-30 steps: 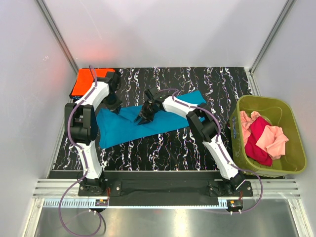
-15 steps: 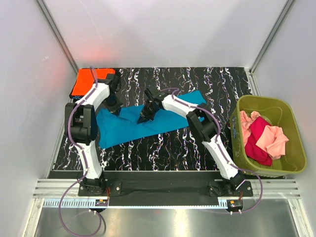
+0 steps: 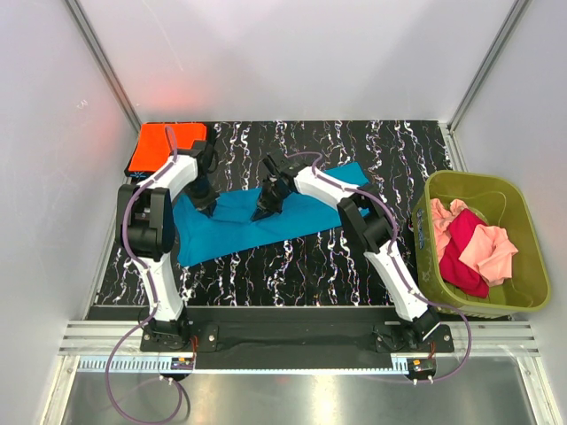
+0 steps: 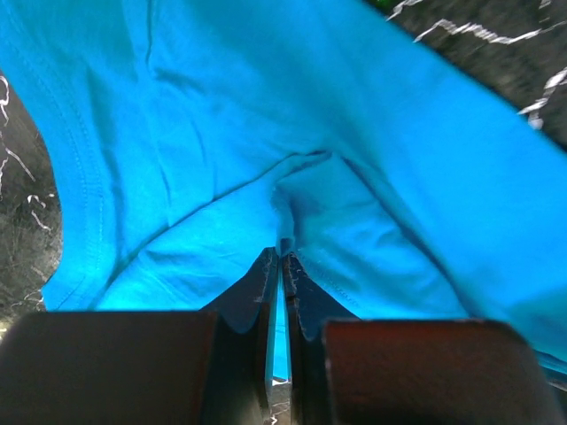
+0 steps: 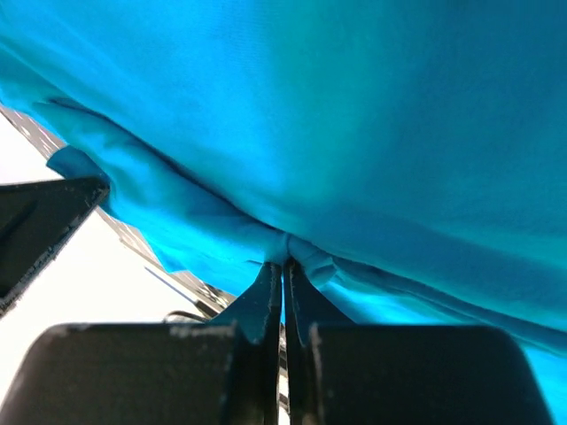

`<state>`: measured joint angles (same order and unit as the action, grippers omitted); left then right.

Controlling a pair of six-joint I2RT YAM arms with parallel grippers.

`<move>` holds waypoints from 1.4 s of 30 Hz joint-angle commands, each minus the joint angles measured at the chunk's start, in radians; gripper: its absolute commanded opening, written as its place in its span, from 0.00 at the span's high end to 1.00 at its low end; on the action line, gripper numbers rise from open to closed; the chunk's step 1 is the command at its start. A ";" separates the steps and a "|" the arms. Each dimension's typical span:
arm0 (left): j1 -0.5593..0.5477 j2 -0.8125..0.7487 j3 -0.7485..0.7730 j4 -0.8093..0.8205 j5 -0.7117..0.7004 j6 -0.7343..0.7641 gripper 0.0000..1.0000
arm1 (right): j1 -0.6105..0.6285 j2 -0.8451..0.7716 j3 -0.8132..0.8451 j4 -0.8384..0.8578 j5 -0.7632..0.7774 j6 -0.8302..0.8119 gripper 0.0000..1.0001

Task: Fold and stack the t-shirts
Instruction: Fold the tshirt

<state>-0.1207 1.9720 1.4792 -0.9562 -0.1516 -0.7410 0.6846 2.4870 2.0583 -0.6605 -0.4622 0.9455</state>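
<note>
A view from above showed two robot arms reaching over a black marbled table [image 3: 354,257]. A teal-blue shirt [image 3: 221,232] lay stretched across the middle of the table. It was rumpled and partly doubled over, not a neat fold. The left gripper [image 3: 205,202] was pinched shut on the shirt near its left end. The right gripper [image 3: 264,211] was pinched shut on a bunch of the same cloth nearer the middle. In each wrist view the fingers were pressed together with a pucker of teal cloth caught at the tips.

The task looked less than half done. An orange shirt [image 3: 152,146] lay flat in the back left corner, apparently folded and ready to start the stack. The teal shirt was the one being folded. In an olive-green bin [image 3: 528,232] at the right edge, a pink shirt [image 3: 492,252] and a magenta shirt [image 3: 465,232] lay heaped together, unfolded.

Teal cloth filled both wrist views, so it was unclear whether each gripper held a hem, a sleeve or a loose fold. The shirts in the bin overlapped too much to count. The left arm crossed one edge of the orange shirt, and whether anything lay beneath it could not be told.
</note>
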 commanded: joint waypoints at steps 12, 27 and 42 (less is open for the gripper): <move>-0.005 -0.073 -0.046 0.013 -0.077 0.009 0.80 | -0.011 -0.083 -0.043 -0.031 -0.121 -0.160 0.96; -0.065 -0.263 -0.088 0.071 0.057 -0.012 0.44 | -0.105 -0.119 0.194 -0.372 0.078 -0.504 0.45; -0.171 -0.050 0.018 -0.049 0.054 -0.230 0.32 | -0.238 -0.053 0.289 -0.416 0.497 -0.867 0.23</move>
<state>-0.2924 1.9148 1.4475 -0.9852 -0.0902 -0.9302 0.4538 2.4390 2.3154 -1.0882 -0.0910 0.1787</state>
